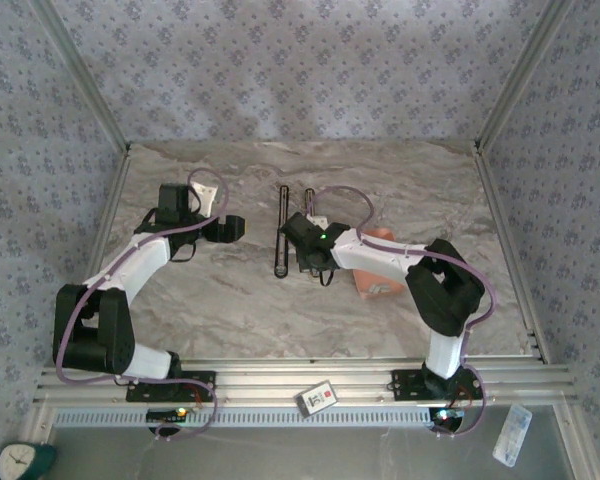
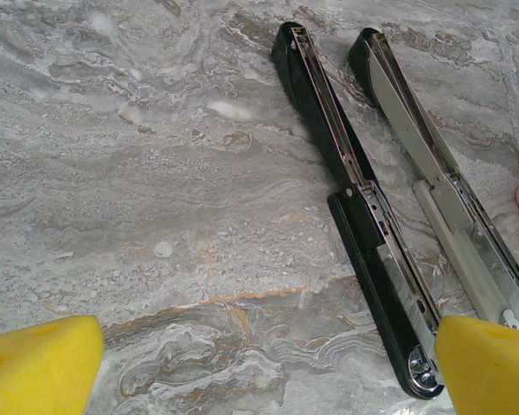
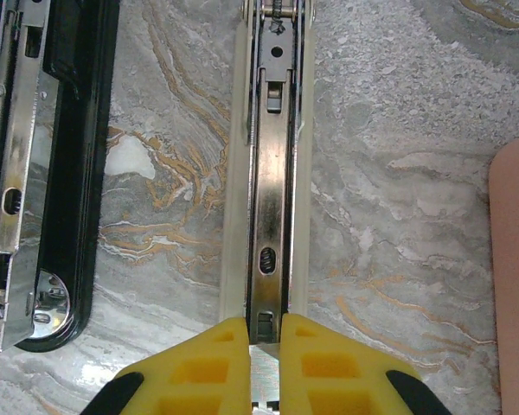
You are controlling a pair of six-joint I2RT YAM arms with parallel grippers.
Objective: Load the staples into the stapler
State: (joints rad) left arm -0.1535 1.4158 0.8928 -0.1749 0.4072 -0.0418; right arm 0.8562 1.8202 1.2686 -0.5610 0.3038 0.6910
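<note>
Marble tabletop [image 1: 410,180] bears two opened staplers [image 1: 283,230], pink block [image 1: 373,285] just beside.

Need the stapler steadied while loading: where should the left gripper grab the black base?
Likely best: pinch the black base across its narrow width, mid-length, coming straight down. It lies flat, long and slim, with bare table on both sides.

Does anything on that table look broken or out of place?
Two opened staplers, one black and one cream, lie side by side on the marble table; the right gripper holds a small strip of staples over the cream one. Nothing looks spilled.
</note>
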